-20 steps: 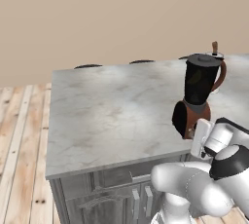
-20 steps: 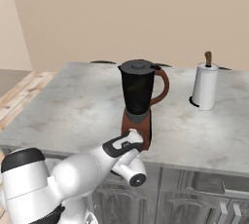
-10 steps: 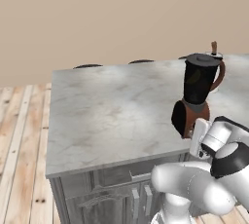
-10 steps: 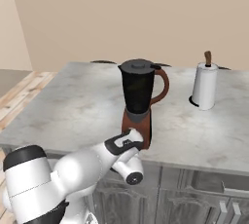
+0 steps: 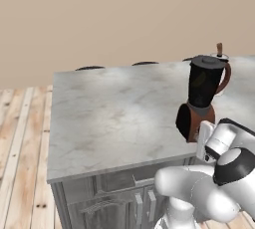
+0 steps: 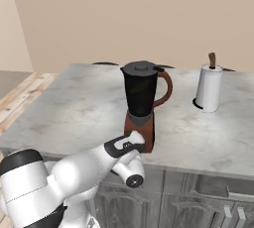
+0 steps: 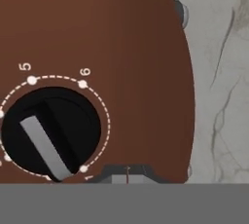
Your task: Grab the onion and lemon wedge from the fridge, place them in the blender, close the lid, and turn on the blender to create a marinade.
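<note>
Brown blender [image 6: 140,118] base right of frame centre, lid [image 6: 140,67] on | pincer [image 7: 127,177] closed, empty, nosed against it | knob [image 7: 50,136] lies upper left of tips

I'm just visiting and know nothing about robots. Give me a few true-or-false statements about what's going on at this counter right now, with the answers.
1. The lid sits on top of the blender. True.
2. The blender lies tipped over on the counter. False: it stands upright on its brown base.
3. The gripper is close up to the blender's base, near the dark knob. True.
4. The gripper is wide open. False: it is shut and holds nothing.
5. A white paper towel roll stands on the counter, apart from the blender. True.
6. The paper towel roll is touching the blender's handle. False: bare counter separates them.
</note>
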